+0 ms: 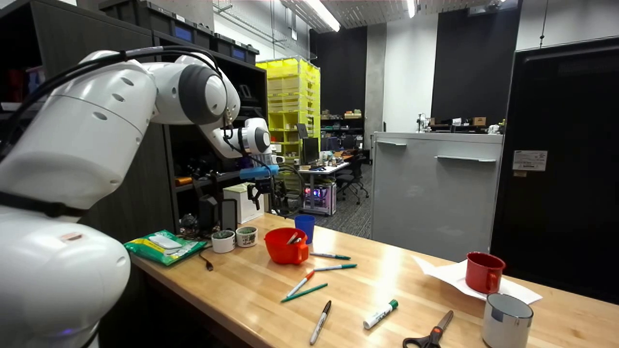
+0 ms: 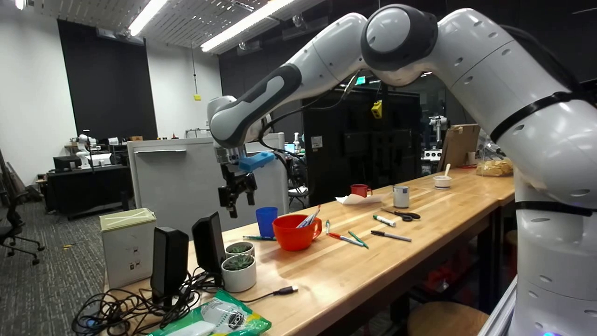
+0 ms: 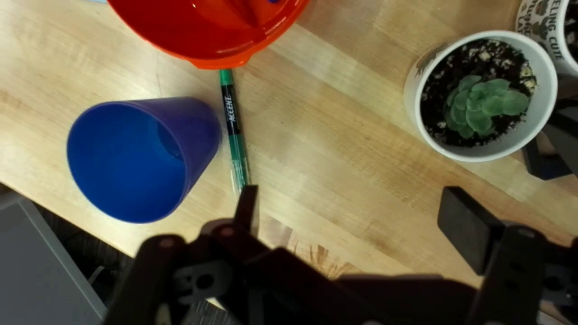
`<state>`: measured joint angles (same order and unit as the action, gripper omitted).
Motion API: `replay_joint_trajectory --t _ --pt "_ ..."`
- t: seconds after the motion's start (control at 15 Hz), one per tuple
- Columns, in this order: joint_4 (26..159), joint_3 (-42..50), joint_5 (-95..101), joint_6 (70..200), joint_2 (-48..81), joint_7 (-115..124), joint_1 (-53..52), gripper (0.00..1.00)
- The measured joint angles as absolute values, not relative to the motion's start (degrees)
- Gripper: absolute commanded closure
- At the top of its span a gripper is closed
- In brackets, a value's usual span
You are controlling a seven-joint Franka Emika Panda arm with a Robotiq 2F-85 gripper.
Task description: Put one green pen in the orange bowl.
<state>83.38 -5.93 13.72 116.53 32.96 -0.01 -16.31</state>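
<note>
One worktop [image 2: 326,266] carries the lot, and one tool [image 3: 352,205] hangs above it, fingers well apart and nothing between them.

The largest risk, as I judge it, is to the orange bowl [image 2: 293,239]: in the wrist view the likely green pen [image 3: 234,131] lies with its far end at the bowl's lip, so coming in too close there could shove or tip it. Next comes the blue cup [image 3: 131,158], just left of that pen; a finger lowered into so narrow a space might topple it. Last, the pen itself: the finger at left overlaps its near end and the gap falls to its right, so closing without shifting left would probably miss it or roll it away.

Counted by size: one pale box [image 2: 128,252], one green bag [image 2: 228,315], one sheet of paper [image 1: 449,276], two black speakers [image 2: 170,261], one orange bowl; three drinking vessels, the blue cup, one dark red cup [image 1: 485,273] on the right in an exterior view and one pale mug [image 1: 508,323] nearer; two potted succulents [image 2: 239,277]; one pair of scissors [image 1: 437,330]; one thick green-capped marker [image 1: 380,314]. Loose pens come to six: one red-capped pen [image 1: 300,283], one black-capped pen [image 1: 321,323] and four green, the one by the cup, two green-capped pens [image 1: 335,267] right of the bowl and one slim green pen [image 1: 304,293] nearer. How many stand in the bowl I cannot fairly tell; at least two show.
</note>
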Motion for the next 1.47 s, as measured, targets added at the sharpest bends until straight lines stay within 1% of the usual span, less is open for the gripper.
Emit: replay_joint_trajectory --t 0.33,0.87,1.47 --pt "83.3 -5.9 13.5 116.3 33.0 0.3 -16.3 0.00" --pt "90.8 -9.8 9.4 112.1 26.3 0.6 -17.0 0.00" --pt "90.7 -9.8 9.4 112.2 26.7 0.6 -16.9 0.00"
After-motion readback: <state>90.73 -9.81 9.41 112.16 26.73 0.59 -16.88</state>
